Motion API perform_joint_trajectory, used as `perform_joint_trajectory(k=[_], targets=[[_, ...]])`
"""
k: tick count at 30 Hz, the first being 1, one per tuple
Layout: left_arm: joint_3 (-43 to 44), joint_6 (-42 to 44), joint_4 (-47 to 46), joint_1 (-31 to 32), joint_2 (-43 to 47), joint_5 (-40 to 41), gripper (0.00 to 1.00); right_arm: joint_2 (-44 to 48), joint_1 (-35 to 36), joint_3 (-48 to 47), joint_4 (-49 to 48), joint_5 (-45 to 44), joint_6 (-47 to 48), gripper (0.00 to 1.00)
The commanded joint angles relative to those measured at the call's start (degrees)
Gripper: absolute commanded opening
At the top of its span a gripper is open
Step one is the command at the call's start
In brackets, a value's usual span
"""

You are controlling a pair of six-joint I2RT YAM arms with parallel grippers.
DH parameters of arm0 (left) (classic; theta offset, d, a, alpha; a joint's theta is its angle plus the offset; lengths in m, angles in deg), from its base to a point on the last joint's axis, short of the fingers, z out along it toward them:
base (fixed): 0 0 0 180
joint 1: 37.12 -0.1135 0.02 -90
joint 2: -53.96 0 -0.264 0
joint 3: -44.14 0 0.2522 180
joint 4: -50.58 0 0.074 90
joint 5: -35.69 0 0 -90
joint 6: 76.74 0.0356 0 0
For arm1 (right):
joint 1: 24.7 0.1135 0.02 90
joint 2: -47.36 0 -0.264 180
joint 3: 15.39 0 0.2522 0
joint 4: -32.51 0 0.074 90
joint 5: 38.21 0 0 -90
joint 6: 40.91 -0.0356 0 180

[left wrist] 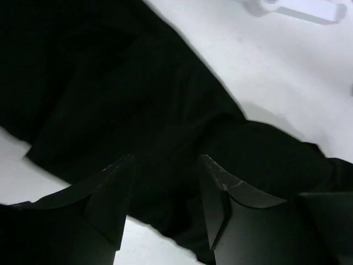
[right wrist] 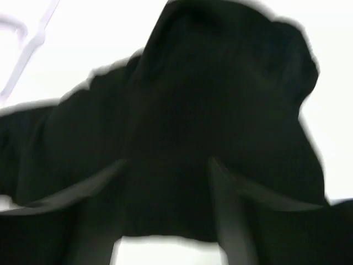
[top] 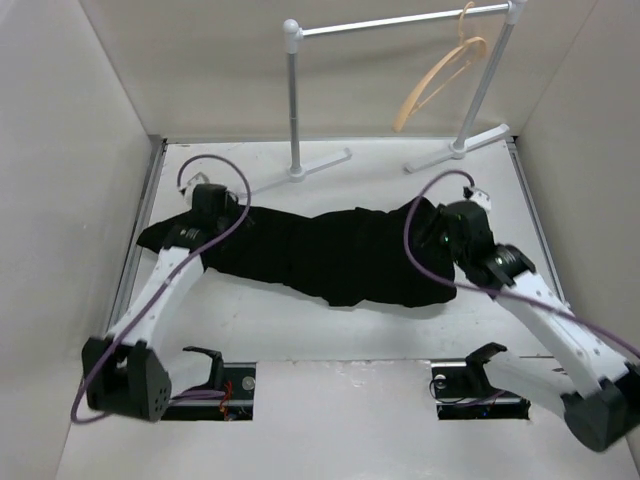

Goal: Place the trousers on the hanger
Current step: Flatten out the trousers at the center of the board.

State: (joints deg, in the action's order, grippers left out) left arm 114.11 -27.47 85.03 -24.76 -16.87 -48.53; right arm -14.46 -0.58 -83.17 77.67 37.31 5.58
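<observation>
The black trousers (top: 330, 255) lie spread flat across the white table, from the left wall side to the right. My left gripper (top: 215, 203) is over their left end; in the left wrist view it (left wrist: 165, 165) is open with the cloth (left wrist: 138, 99) under and between its fingers. My right gripper (top: 443, 225) is over their right end; in the right wrist view it (right wrist: 168, 165) is open above the cloth (right wrist: 220, 83). The tan wooden hanger (top: 440, 75) hangs on the rail at the back right, away from both grippers.
The white-and-silver garment rail (top: 400, 22) stands at the back, its feet (top: 320, 165) resting on the table just behind the trousers. One foot shows in the left wrist view (left wrist: 298, 8). Pale walls close in on the left, right and back.
</observation>
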Motion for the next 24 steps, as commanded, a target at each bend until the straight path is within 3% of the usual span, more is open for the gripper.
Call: perform_joint_trajectory(k=[1,2,3,4,6,7,9,11,17,20,24], targets=[[-7.0,1.1,2.8,-3.4,11.1,6.2,0.50,12.0,5.9,6.1,3.5,-7.4,-3.8,0.45],[-9.8,0.7,3.8,-5.0,12.7,6.6,0.52,14.3,6.6,8.6,7.4,-8.9,-7.1,0.26],[-12.2,0.1,4.4,-6.7,14.0,7.1,0.52,15.9,6.9,10.6,11.3,-9.4,-10.3,0.13],[-14.3,-1.0,4.9,-8.5,15.3,7.2,0.53,17.5,6.7,12.4,13.8,-9.1,-12.7,0.08],[-17.3,-3.0,4.4,-11.8,16.7,6.4,0.55,19.5,5.4,15.3,15.4,-8.2,-15.8,0.09],[-18.1,-3.8,3.9,-13.0,16.7,6.0,0.56,20.2,4.3,16.8,15.5,-7.8,-17.0,0.18],[-19.5,-4.5,2.1,-15.4,15.1,5.2,0.57,21.0,1.8,18.9,15.0,-6.5,-18.3,0.47],[-20.7,-5.1,-0.2,-18.0,12.4,4.2,0.58,21.5,-0.9,20.7,14.0,-4.9,-18.5,0.64],[-21.8,-7.6,-14.2,-21.7,0.8,0.6,0.58,22.5,-7.8,26.0,8.6,0.2,-15.8,0.68],[-20.3,-7.8,-18.0,-22.6,-6.3,-0.2,0.49,18.1,-11.5,27.2,1.2,3.4,-11.7,0.57],[-19.0,-9.6,-20.8,-23.6,-9.6,-0.1,0.14,14.1,-13.4,24.2,-5.1,6.7,-8.4,0.18]])
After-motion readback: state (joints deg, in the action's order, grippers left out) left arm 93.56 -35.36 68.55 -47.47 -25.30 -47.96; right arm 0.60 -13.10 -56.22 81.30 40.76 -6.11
